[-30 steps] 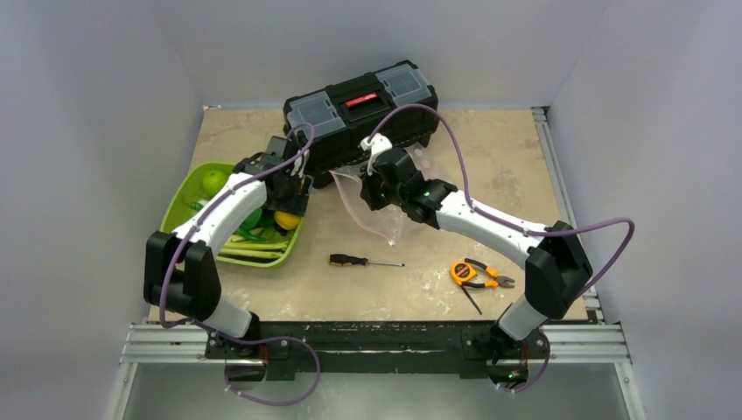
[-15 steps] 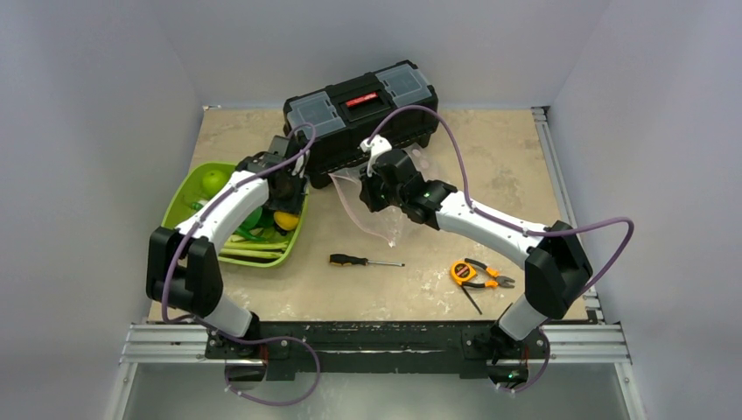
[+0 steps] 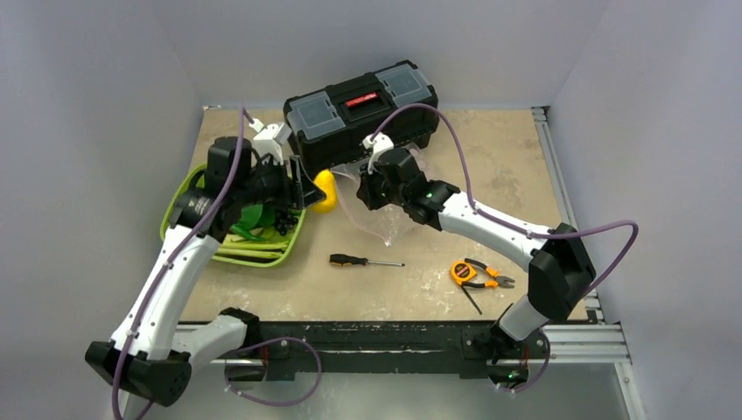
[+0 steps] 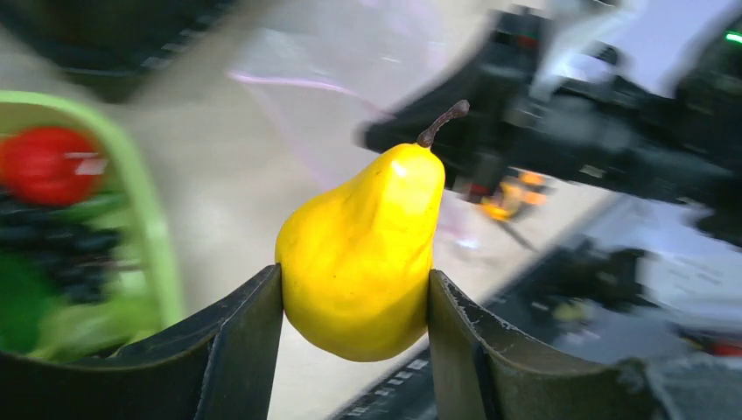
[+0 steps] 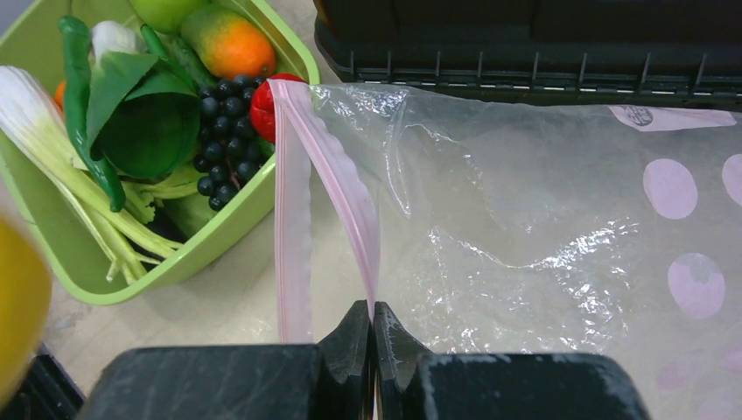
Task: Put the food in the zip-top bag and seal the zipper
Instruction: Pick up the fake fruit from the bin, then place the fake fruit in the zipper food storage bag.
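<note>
My left gripper [image 3: 308, 190] is shut on a yellow toy pear [image 4: 363, 249] and holds it in the air between the lime-green tray [image 3: 175, 197] and the clear zip-top bag [image 3: 378, 210]; the pear also shows in the top view [image 3: 325, 190]. My right gripper [image 5: 373, 328] is shut on one pink zipper strip [image 5: 346, 197] of the bag [image 5: 542, 245] and holds its mouth open toward the tray. The other strip [image 5: 291, 245] hangs apart. The rest of the food lies in the tray [image 5: 188, 254]: an orange piece [image 5: 229, 44], a red piece [image 5: 262, 109], black berries, greens.
A black toolbox [image 3: 360, 109] stands just behind the bag. A screwdriver [image 3: 363, 260] and orange-handled pliers [image 3: 477, 274] lie on the table in front. A raised rail runs along the table's right edge.
My left gripper has lifted the yellow pear out of the tray and carried it right, toward the bag's mouth. The left arm has swung up. The right gripper keeps its hold on the zipper.
</note>
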You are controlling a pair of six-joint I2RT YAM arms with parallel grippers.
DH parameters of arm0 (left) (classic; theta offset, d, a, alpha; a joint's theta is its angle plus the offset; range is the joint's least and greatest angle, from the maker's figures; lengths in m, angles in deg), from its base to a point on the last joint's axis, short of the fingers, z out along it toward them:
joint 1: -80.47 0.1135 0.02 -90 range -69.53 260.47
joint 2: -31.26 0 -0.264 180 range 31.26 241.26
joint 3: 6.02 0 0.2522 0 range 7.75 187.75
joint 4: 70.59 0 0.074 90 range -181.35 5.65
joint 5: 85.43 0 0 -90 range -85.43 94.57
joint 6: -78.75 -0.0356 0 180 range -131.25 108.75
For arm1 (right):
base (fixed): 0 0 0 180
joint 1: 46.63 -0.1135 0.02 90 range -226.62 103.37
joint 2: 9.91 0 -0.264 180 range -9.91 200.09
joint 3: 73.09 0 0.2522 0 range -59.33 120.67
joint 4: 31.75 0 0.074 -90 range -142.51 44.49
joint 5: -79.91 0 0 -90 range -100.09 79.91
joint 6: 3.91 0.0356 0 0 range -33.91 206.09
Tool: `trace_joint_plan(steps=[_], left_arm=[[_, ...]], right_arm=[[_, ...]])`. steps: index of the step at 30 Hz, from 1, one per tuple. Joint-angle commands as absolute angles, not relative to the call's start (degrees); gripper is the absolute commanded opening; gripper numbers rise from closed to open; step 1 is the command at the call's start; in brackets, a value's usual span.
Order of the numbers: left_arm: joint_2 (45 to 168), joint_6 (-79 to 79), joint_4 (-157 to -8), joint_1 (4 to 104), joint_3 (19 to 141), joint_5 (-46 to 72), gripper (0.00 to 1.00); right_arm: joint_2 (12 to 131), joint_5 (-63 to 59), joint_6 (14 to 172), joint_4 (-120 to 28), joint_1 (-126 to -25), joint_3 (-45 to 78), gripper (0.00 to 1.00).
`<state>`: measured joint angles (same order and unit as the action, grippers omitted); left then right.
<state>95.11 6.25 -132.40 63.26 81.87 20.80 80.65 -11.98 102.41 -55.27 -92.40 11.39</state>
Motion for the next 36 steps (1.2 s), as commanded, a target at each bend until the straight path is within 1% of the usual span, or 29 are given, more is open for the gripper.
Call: trace_joint_plan(steps=[1,4,13,16,21,27,30,33,34,35,36], left_arm=[[92.7,30.82,-110.21,62.96,67.97,50.4,0.24],[91.82,39.1,-101.74,62.19,61.87,50.31,0.24],[94.02,48.49,-85.82,60.54,51.05,41.19,0.2],[93.54,48.09,-87.27,60.52,49.7,37.26,0.19],[92.54,47.36,-94.44,60.52,50.38,29.8,0.18],[95.69,46.75,-96.45,60.52,52.09,30.08,0.18],[96.28,46.76,-96.17,60.39,52.97,30.3,0.19],[97.33,47.13,-95.56,59.38,54.67,31.36,0.22],[97.59,47.19,-95.33,58.85,55.12,31.63,0.26],[97.58,47.01,-95.12,58.17,55.53,31.61,0.32],[97.31,46.39,-95.38,57.51,56.0,31.38,0.43]], right_arm=[[77.45,-10.28,104.15,-50.44,-92.15,10.74,0.0],[76.34,-10.29,104.75,-49.19,-92.0,9.84,0.0],[74.32,-5.97,107.67,-46.75,-91.67,7.97,0.0],[73.25,-4.07,108.98,-45.89,-91.37,7.3,0.0],[71.71,-2.09,109.91,-42.57,-91.36,5.35,0.0],[69.59,0.29,109.06,-37.76,-91.36,3.02,0.0],[70.47,1.63,108.29,-38.29,-91.36,3.76,0.0],[71.46,3.87,109.46,-38.37,-91.36,4.09,0.0],[71.54,3.97,110.07,-38.14,-91.36,3.97,0.0],[71.6,4.02,110.18,-38.19,-91.34,3.95,0.0],[71.64,4.08,110.19,-38.26,-91.38,4.03,0.0]])
